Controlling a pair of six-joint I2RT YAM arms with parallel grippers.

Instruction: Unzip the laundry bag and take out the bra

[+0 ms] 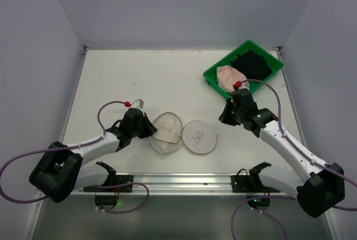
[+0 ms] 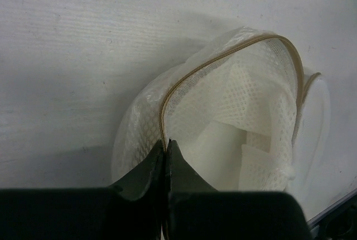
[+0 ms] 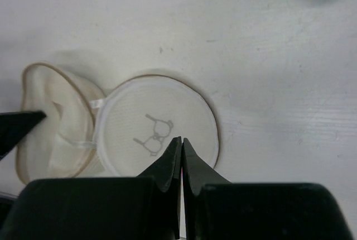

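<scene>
Two halves of the unzipped laundry bag lie spread open by the middle of the table's near edge, mesh cup left, round face with the bra drawing right. The left gripper has its fingers clamped on the cup's tan rim. The right gripper hangs near the round face, fingers pressed together, empty. A green tray of clothes sits at the far right corner.

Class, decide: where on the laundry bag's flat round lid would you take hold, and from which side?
Probably the free right rim of the lid, approached low from the right: it lies flat on the table, joined on its left to the mesh body, which the left gripper pinches.
</scene>
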